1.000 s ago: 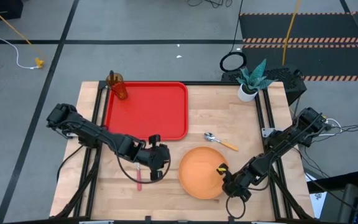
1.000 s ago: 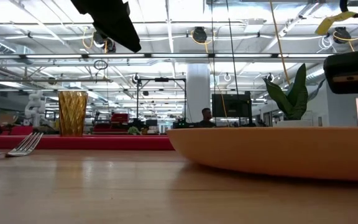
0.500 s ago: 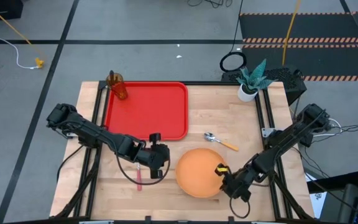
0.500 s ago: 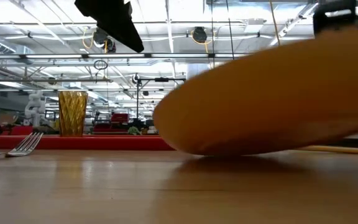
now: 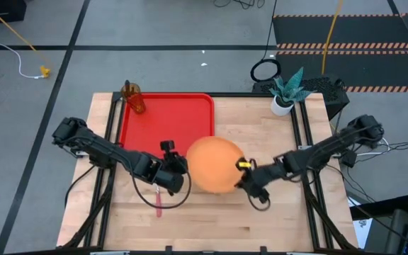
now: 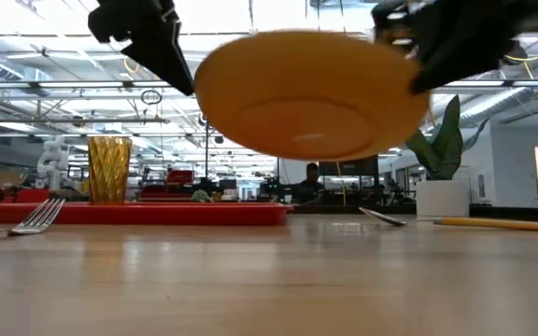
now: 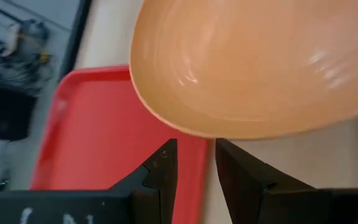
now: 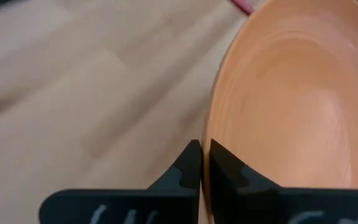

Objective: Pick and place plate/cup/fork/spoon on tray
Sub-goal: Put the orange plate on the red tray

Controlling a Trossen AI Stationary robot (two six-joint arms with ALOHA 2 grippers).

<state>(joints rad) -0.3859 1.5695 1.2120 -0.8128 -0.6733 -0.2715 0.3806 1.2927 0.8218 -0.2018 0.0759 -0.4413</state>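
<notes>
The orange plate (image 5: 214, 164) is in the air just off the red tray's (image 5: 167, 124) near right corner, held by my right gripper (image 5: 244, 173); it also shows in the low view (image 6: 311, 93). My left gripper (image 7: 191, 146) is empty, its fingers a narrow gap apart, just short of the plate's left rim. The amber cup (image 5: 134, 99) stands on the tray's far left corner. The fork (image 5: 159, 205) lies on the table under my left arm. The spoon (image 6: 437, 222) lies on the table; my right arm hides it in the high view. My right gripper pinches the plate's rim (image 8: 211, 124) on its right side, one finger on the upper face and one underneath. The fingers come slanting down from the table's right. The plate is lifted clear of the table, about level, its underside showing in the low view.
A white pot with a green plant (image 5: 282, 105) stands at the table's far right corner. Bare wood lies along the near edge and between the tray and the pot.
My right gripper has tipped the plate up by its right rim, lifted it clear of the table and carried it left and toward the far edge, up to the tray's near right corner. My left gripper has risen a little beside the plate's left rim.
</notes>
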